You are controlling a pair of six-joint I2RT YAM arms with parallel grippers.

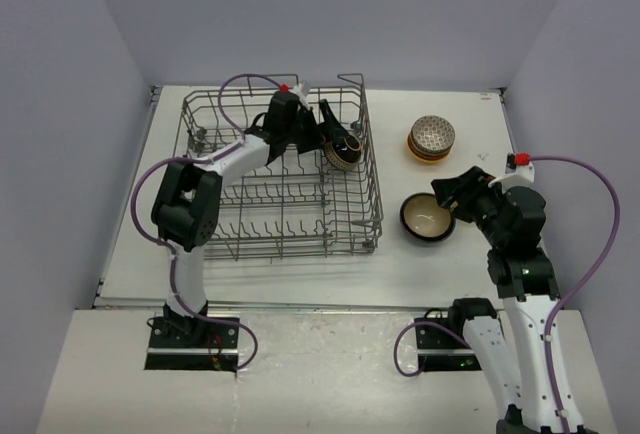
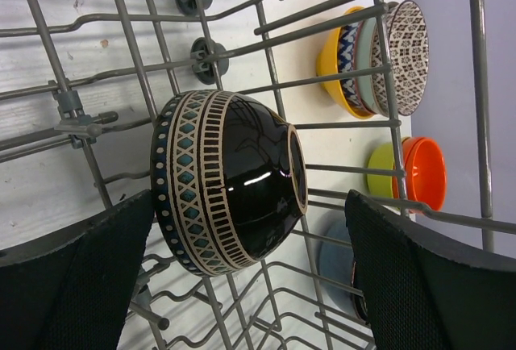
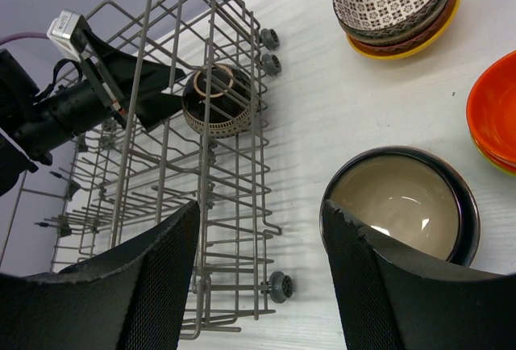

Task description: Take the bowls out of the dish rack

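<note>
Grey wire dish rack [image 1: 372, 199] at frame left, left gripper [image 2: 250, 273] gaping wide either side of black patterned bowl [image 2: 230, 181] inside, right gripper [image 3: 258, 277] half-open, empty, over cream-lined bowl [image 3: 399, 205] at right

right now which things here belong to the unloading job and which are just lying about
job: dish rack; patterned black bowl inside it; cream-lined bowl, patterned stack, orange bowl out on the table
just there: purple cable
</note>
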